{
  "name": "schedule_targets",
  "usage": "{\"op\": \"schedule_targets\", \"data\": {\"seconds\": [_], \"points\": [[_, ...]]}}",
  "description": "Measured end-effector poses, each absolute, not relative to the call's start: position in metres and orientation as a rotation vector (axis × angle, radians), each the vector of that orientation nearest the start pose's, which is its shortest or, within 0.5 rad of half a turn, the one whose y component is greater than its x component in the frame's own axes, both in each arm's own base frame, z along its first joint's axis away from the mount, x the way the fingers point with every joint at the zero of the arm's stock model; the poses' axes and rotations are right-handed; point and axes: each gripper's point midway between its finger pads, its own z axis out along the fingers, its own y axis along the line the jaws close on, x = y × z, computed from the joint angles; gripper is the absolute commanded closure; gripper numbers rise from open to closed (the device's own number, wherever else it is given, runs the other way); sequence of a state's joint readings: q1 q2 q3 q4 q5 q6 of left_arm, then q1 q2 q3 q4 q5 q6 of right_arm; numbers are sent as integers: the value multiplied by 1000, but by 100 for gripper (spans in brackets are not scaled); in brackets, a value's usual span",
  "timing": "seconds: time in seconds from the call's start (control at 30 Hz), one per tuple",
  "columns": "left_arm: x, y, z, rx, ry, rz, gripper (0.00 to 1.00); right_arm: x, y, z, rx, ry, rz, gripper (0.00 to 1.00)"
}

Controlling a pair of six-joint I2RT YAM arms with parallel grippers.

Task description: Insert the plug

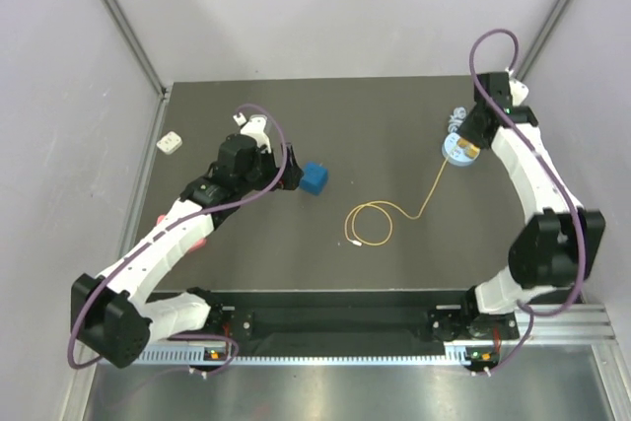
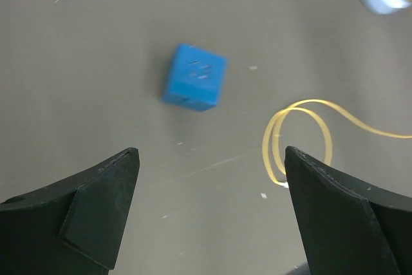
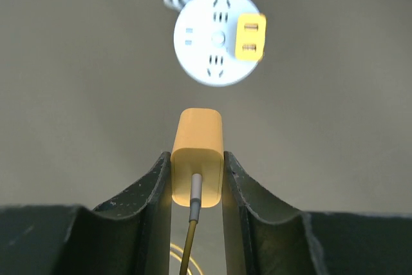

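Near the socket (image 3: 196, 56) — right pincer (image 3: 197, 160) clamps plug (image 3: 198, 143).

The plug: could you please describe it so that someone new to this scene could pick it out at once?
Find the round white socket hub at the table's far right. Just short of it, the right gripper is shut on the plug, a small yellow block. Unlike the similar yellow block seated on the hub, it trails a thin yellow cable.

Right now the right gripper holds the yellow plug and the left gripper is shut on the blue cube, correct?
No: the left gripper is open, with the blue cube lying free on the table beyond it, as the left wrist view shows. The right gripper does hold the plug.
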State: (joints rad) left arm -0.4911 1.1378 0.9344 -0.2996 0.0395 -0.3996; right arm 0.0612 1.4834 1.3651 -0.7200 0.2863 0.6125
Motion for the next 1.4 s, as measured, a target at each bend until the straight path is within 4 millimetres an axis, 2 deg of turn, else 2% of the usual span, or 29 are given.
{"op": "schedule_targets", "data": {"seconds": [0.17,0.27,0.5,0.67,0.83,1.4], "points": [[314,-175,189,56,2181,-460,2,428,-14,187,807,2280,-114,100],[315,-172,187,43,2185,-436,2,449,-14,174,821,2305,-128,100],[316,-164,185,19,2188,-388,2,483,-19,137,856,2367,-139,100],[317,-160,183,-2,2190,-361,3,494,-17,114,877,2416,-127,100],[317,-159,181,-11,2199,-358,3,494,-14,99,895,2460,-127,100],[317,-160,178,-15,2209,-357,3,492,-20,101,909,2455,-172,100]]}}
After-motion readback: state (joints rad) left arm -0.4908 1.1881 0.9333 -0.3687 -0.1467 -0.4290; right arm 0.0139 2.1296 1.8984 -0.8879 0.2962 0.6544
